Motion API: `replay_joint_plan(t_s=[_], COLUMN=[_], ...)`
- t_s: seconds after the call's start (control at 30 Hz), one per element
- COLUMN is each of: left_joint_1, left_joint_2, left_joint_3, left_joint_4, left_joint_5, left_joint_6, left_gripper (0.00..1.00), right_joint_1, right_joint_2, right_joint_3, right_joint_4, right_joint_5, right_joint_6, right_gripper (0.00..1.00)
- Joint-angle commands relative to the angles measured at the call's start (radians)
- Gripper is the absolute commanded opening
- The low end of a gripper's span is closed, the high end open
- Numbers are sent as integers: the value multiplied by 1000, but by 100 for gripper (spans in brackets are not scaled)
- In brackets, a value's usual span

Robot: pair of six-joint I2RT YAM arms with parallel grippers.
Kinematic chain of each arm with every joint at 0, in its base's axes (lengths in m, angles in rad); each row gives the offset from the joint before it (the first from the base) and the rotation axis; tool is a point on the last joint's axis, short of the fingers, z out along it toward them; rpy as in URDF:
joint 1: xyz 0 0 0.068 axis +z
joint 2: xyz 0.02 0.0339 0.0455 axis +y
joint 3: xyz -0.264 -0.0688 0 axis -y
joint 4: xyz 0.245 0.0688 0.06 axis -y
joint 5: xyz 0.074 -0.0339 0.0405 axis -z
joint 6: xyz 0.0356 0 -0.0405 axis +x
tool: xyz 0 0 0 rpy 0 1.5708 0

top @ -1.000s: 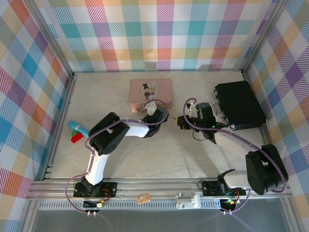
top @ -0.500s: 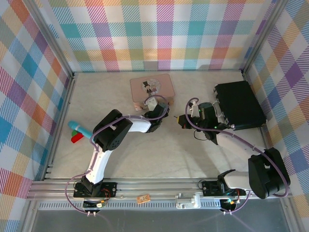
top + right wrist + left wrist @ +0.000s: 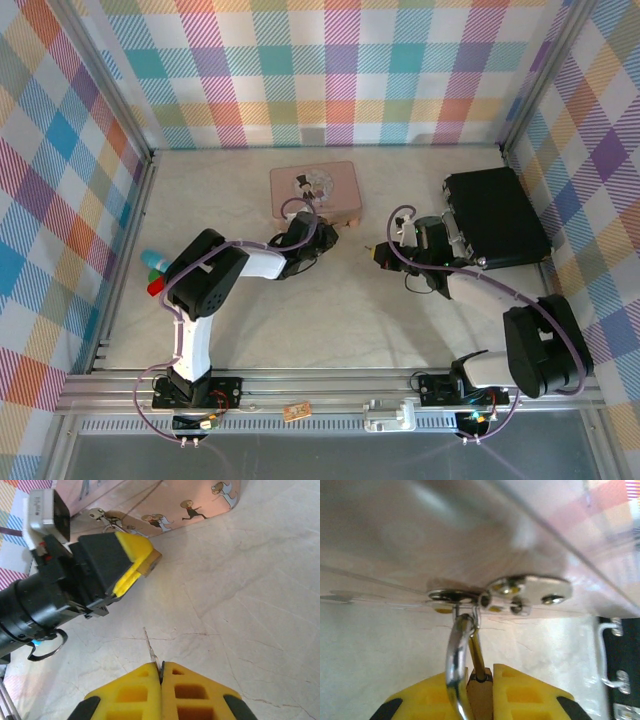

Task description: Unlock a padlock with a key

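Padlock (image 3: 480, 696) in clamped left tool (image 3: 481, 679), shackle (image 3: 454, 660) through hasp (image 3: 530, 590); key (image 3: 150, 647) in clamped right tool (image 3: 161, 668).

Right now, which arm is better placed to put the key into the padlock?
Right: the right tool pinches the key, tip pointing toward the padlock clamped in the left tool.

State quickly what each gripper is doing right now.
Left gripper: closed on the padlock.
Right gripper: closed on the key.
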Motion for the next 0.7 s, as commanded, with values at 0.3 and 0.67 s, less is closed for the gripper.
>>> replay_joint_plan(t_s=[0.3, 0.67], left_joint_1=[12, 13], left_joint_2=[-50, -44], left_joint_3=[-97, -165], left_joint_4=[372, 543], left_joint_5=[250, 256], left_joint_6=[-286, -363], left_gripper=[0, 0], right_joint_1=[-4, 1], right_joint_2=[124, 209], right_joint_3=[-11, -12], right_joint_4=[257, 403], right_joint_5=[-121, -125], right_joint_6=[193, 353], right_gripper=[0, 0])
